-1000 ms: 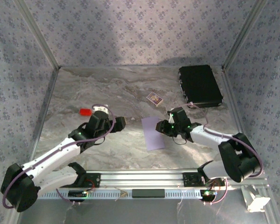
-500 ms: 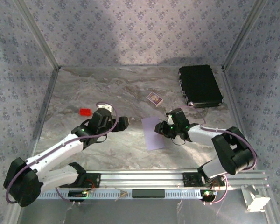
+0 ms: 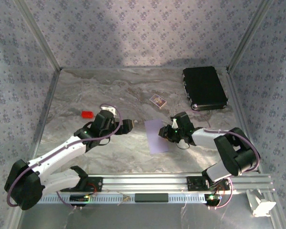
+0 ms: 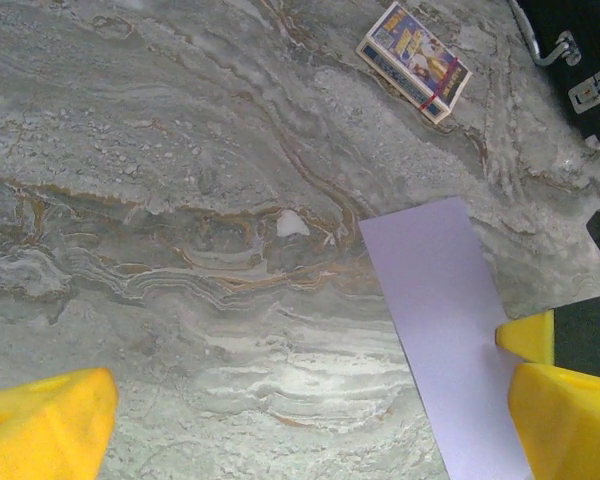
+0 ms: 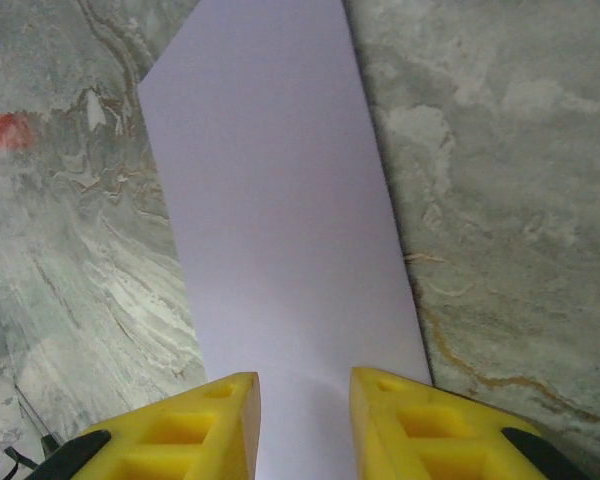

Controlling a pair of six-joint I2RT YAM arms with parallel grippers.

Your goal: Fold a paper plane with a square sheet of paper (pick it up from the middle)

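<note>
Centre of table (image 3: 109, 90): sheet of paper (image 3: 155, 136), flat on surface.
Left of sheet, near, facing it: left gripper (image 3: 126, 126).
Over sheet's right part, reaching in from right: right gripper (image 3: 164, 133).
Behind sheet, close by, apart from it: small card (image 3: 158, 100).
Far right corner of table, right of card and behind it: case (image 3: 204, 88).
Left of left gripper, slightly behind it, well apart from sheet: small block (image 3: 87, 114).

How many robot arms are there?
2. The left arm reaches in from the near left corner. The right arm bends in from the near right, ending over the lilac paper. None look hidden.
</note>
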